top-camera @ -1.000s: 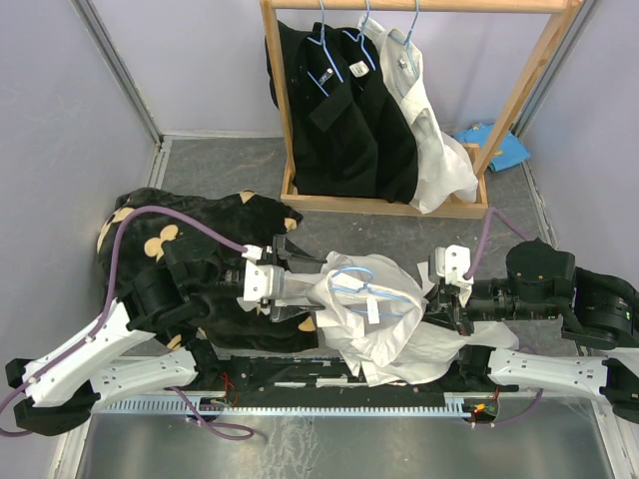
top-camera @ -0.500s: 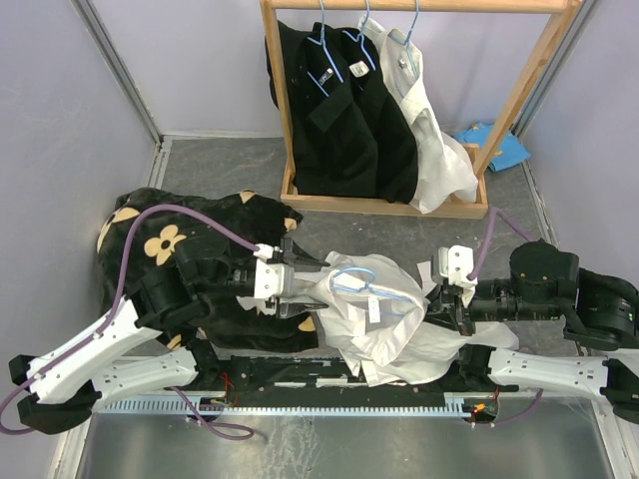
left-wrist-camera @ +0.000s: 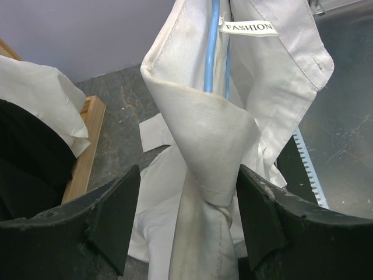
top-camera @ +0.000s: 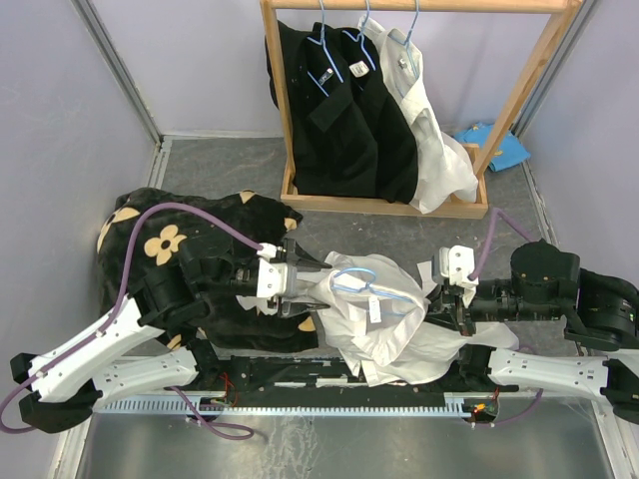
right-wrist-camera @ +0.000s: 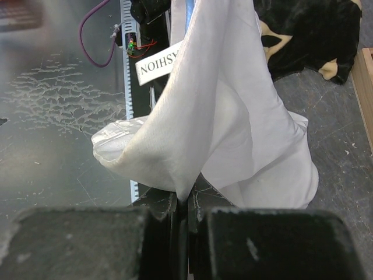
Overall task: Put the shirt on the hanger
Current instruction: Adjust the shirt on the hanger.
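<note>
While the shirt [top-camera: 374,319] bunches in a white heap between the two arms, its collar is turned up toward the camera, the label [left-wrist-camera: 247,27] reading FASHION just past the fingertips in the left wrist view. Look at the hanger [left-wrist-camera: 208,52]: its light-blue wire runs down inside the neck opening, straight ahead of the left gripper [left-wrist-camera: 187,204], and disappears under a twisted fold of fabric. That fold passes right between the left fingers [left-wrist-camera: 116,216], which stand wide apart with a gap showing on either side, so nothing is gripped there. Over on the other side, the right gripper [right-wrist-camera: 182,201] is pinched tight on a thin edge of the shirt, and the cloth fans out from that pinch, one hem curling off to the left of its fingers. Beyond the left-hand finger of the left gripper, the wooden rack [top-camera: 519,90] base sits near, with black shirts [top-camera: 329,120] and a white one hanging on it. A stretch of grey table [top-camera: 419,225] shows between the heap's far edge and the rack. Behind the left arm lies the black flowered cloth [top-camera: 215,215], touching the shirt's left edge, and the toothed rail [top-camera: 300,407] runs along the near side.
</note>
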`<act>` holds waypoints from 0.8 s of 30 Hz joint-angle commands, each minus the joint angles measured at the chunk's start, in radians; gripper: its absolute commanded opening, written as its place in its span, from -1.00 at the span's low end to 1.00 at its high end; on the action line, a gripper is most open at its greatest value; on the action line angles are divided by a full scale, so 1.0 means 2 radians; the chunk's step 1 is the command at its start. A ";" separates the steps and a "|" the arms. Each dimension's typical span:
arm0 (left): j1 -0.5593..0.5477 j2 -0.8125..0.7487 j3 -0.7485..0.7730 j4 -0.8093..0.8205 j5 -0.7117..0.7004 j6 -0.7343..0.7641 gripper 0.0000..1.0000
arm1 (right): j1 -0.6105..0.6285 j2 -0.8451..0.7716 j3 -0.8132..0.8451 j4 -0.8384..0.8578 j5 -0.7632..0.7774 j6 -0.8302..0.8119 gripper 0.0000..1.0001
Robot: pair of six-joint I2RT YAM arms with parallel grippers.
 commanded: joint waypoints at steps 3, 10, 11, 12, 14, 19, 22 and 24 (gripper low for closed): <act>0.001 -0.009 0.018 0.035 0.016 -0.026 0.70 | 0.001 0.006 0.005 0.033 0.001 -0.005 -1.00; 0.001 -0.010 0.006 0.047 0.025 -0.028 0.74 | 0.001 0.008 0.001 0.040 -0.003 -0.005 -1.00; 0.000 -0.006 0.007 0.047 0.029 -0.030 0.67 | 0.001 0.009 0.001 0.040 -0.003 -0.006 -1.00; 0.001 -0.004 0.008 0.047 0.031 -0.032 0.59 | 0.001 0.009 0.001 0.040 -0.004 -0.006 -1.00; 0.001 -0.001 0.008 0.047 0.032 -0.033 0.41 | 0.001 0.011 0.004 0.039 -0.004 -0.007 -1.00; 0.000 0.001 0.009 0.042 0.030 -0.029 -0.35 | 0.001 0.011 0.006 0.038 -0.003 -0.009 -1.00; 0.001 0.001 0.012 0.034 0.022 -0.025 -0.89 | 0.001 0.012 0.005 0.037 0.007 -0.010 -0.97; 0.001 0.001 0.017 0.025 0.002 -0.022 -0.95 | 0.001 0.011 0.004 0.033 0.019 -0.010 -0.80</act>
